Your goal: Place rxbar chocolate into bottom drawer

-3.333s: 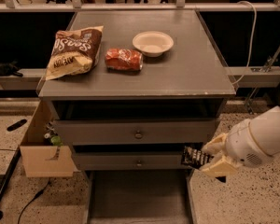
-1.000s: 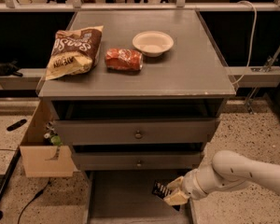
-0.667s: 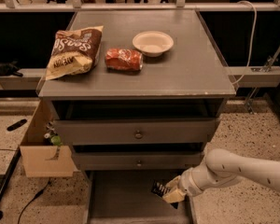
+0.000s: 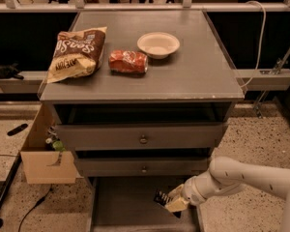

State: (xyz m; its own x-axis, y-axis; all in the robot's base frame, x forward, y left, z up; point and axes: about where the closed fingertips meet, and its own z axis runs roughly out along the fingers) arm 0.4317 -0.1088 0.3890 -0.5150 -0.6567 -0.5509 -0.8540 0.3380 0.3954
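Gripper point(image 4: 175, 203) and white arm point(image 4: 251, 175) come in from the right edge of the scene, and the arm bends down to the near right corner of the open bottom drawer point(image 4: 125, 202). The pale fingers of the gripper are closed on a small dark snack bar point(image 4: 162, 197). The bar sticks out to the left from between them and is tilted. It is over the grey floor of the drawer, near its right wall. If the bar touches the floor, I cannot tell.

Above the open drawer, the grey cabinet point(image 4: 208, 81) has two more drawers, and each front has a small round knob: the middle drawer point(image 4: 183, 166) and the top drawer point(image 4: 101, 137).

Three things lie on top of the cabinet. A brown and cream chip bag point(image 4: 77, 52) is on the left side. A crinkly orange-red drink can point(image 4: 128, 62) lies just beside it to the right. A white bowl point(image 4: 158, 44) stands a little farther back and to the right of the can, near it but apart.

Just beside the left side of the cabinet is an open cardboard box point(image 4: 43, 166) with something green point(image 4: 58, 145) inside.
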